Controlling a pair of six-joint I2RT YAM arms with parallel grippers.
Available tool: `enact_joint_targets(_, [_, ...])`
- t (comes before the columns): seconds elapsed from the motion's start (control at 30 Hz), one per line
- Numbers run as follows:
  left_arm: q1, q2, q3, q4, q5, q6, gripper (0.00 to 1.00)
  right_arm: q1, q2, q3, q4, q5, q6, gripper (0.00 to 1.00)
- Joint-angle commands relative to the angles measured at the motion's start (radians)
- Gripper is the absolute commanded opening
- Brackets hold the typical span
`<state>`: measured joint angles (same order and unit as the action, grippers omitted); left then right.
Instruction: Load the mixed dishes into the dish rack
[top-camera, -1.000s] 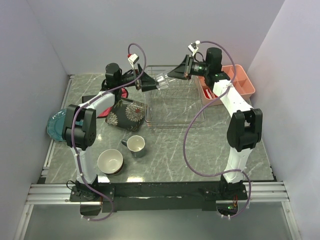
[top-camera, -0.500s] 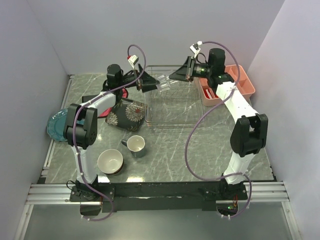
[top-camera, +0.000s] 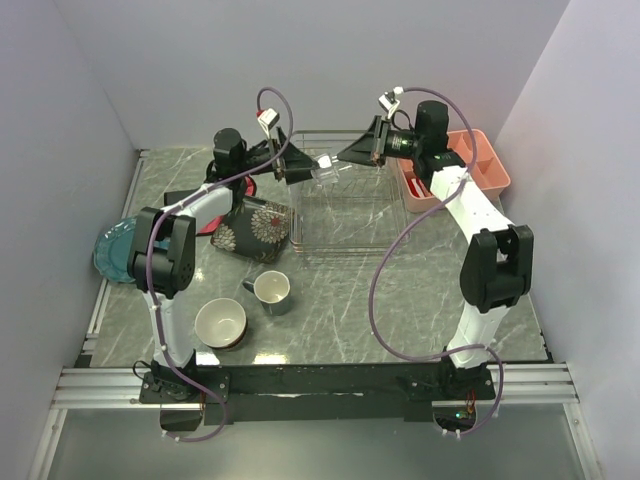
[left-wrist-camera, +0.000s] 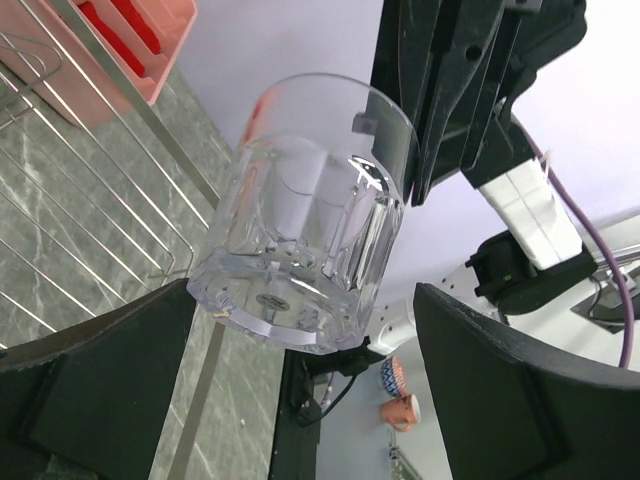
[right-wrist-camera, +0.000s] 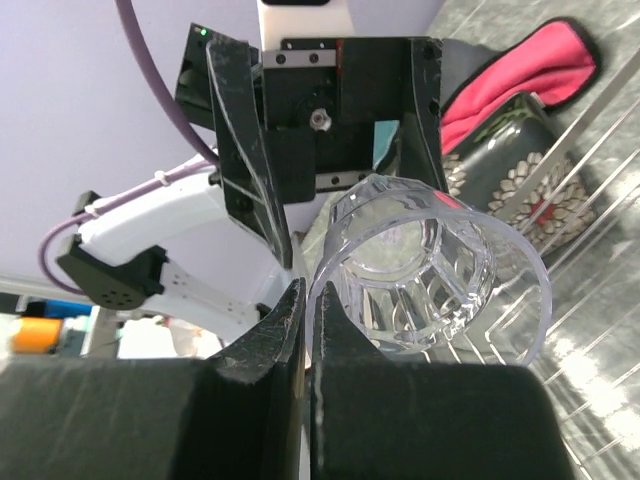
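While the right claw (right-wrist-camera: 306, 310) pinches the glass (top-camera: 325, 167) by its rim above the rack's (top-camera: 350, 248) far-left corner, the wide-open left claw (top-camera: 298, 166) should close squarely on its base before the right lets go.

The left arm (top-camera: 165, 250) hides part of the round blue plate (top-camera: 108, 255). In the right wrist view the clear glass (right-wrist-camera: 430, 265) covers part of the square dark plate (right-wrist-camera: 505, 150).

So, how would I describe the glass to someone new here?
Find the large silver wire dish rack. Above its far left corner, the right gripper pinches a faceted drinking glass by the rim. It is the only transparent dish here.
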<state>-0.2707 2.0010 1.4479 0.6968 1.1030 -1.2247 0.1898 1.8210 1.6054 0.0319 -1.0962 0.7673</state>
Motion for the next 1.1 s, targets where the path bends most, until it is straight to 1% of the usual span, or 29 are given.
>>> enact_joint_targets(0.0, [-0.016,-0.002,0.016,0.050,0.060,-0.007,0.96,0.005,0.034,0.085,0.106,-0.034,0.064,0.00])
enact_joint_targets(0.17, [-0.021,0.028,0.015,0.062,0.046,-0.028,0.96,0.007,0.040,0.094,0.115,-0.051,0.092,0.00])
enact_joint_targets(0.27, [-0.033,0.045,0.052,0.072,0.072,-0.029,0.97,0.005,0.034,0.051,0.154,-0.054,0.115,0.00])
enact_joint_targets(0.3, [-0.039,0.047,0.058,0.072,0.075,-0.022,0.99,0.005,0.035,0.028,0.175,-0.057,0.125,0.00])
enact_joint_targets(0.37, [-0.044,0.051,0.068,0.087,0.081,-0.025,0.94,0.007,0.044,0.015,0.184,-0.056,0.130,0.00])
enact_joint_targets(0.4, [-0.045,0.053,0.071,0.086,0.083,-0.022,0.90,0.005,0.049,0.010,0.184,-0.054,0.129,0.00])
enact_joint_targets(0.47, [-0.044,0.050,0.068,0.078,0.081,-0.021,0.88,0.005,0.067,0.016,0.171,-0.057,0.112,0.00])
enact_joint_targets(0.6, [-0.022,0.032,0.051,0.029,0.052,0.002,0.98,0.002,0.081,0.027,0.140,-0.062,0.090,0.00])
enact_joint_targets(0.63, [-0.016,0.025,0.037,0.030,0.054,-0.001,0.98,0.002,0.080,0.027,0.138,-0.064,0.089,0.00])
enact_joint_targets(0.77, [0.008,0.007,0.013,0.029,0.054,-0.002,0.95,-0.003,0.069,0.028,0.119,-0.059,0.070,0.00])
enact_joint_targets(0.83, [0.016,0.001,-0.001,0.029,0.057,-0.006,0.91,-0.006,0.061,0.021,0.114,-0.057,0.064,0.00])
enact_joint_targets(1.07, [0.019,-0.005,-0.018,0.064,0.055,-0.029,0.84,-0.006,0.038,-0.033,0.123,-0.039,0.063,0.00])
